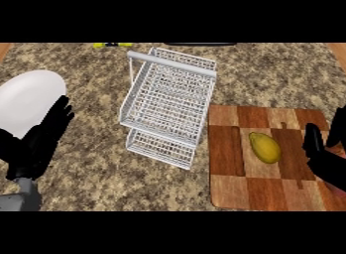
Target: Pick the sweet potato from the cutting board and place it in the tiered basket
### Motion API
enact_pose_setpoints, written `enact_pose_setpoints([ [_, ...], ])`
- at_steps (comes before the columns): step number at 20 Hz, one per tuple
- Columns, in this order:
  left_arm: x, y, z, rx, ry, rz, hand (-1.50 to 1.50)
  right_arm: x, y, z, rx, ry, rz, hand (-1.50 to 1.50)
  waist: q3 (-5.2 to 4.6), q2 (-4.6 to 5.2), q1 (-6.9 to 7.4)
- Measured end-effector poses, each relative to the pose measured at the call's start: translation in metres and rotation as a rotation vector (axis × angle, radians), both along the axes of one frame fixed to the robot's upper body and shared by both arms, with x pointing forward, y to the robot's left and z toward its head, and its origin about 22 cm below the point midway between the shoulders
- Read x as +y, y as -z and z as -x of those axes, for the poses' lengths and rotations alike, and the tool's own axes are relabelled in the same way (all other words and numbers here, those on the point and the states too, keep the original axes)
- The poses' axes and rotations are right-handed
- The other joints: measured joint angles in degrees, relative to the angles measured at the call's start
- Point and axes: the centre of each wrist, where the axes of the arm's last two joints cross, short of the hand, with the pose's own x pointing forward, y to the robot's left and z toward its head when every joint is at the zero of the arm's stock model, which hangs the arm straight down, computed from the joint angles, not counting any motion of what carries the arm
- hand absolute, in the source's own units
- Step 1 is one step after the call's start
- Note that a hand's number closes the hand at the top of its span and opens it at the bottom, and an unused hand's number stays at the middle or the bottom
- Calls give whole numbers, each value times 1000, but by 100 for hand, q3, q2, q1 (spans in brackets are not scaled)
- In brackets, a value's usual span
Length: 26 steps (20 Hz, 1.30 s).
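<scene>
Speckled brown granite makes up the counter [278, 74], and from where I stand the things on it run plainly from one side to the other. Far left lies a white plate [22, 99], and over its lower edge rests the left hand [40, 139], black, fingers straight and pointing up, holding nothing. Next comes the tiered basket [168, 104], white wire, standing near the middle of the counter with its lower tier reaching toward the near edge. Just beside it on the right lies the cutting board [230, 154] (a patchwork of light and dark wood squares). The sweet potato [264, 147], yellow and lying lengthwise, sits on the board around its middle, well apart from the basket. Right of it is the right hand [329, 158], fingers spread open over the board's right edge, close to the sweet potato but not touching it.
</scene>
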Motion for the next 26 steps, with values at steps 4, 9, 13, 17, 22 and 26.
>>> enact_pose_setpoints([
  [4, -6, 5, 3, 6, 18, 3, 0, 44, -19, -14, 9, -18, -1, 150, -3, 3, 52],
  [9, -4, 1, -2, 2, 15, 2, 0, 101, -32, -33, 37, -16, -18, 150, -2, 4, 56],
  [13, -2, -3, -1, 7, 14, -4, 0, 139, -32, -48, 64, -18, -17, 150, 1, 5, 46],
  [17, -5, -3, 3, 8, 13, -2, 0, 165, -30, -60, 105, -6, -15, 150, 3, 3, 37],
  [22, -6, 9, 0, 7, 12, 3, 0, 183, -20, -88, 152, 18, -8, 150, 4, 12, 32],
  [26, -9, 5, 1, 4, 9, 2, 0, 193, -8, -94, 156, 14, 9, 150, 6, 8, 26],
])
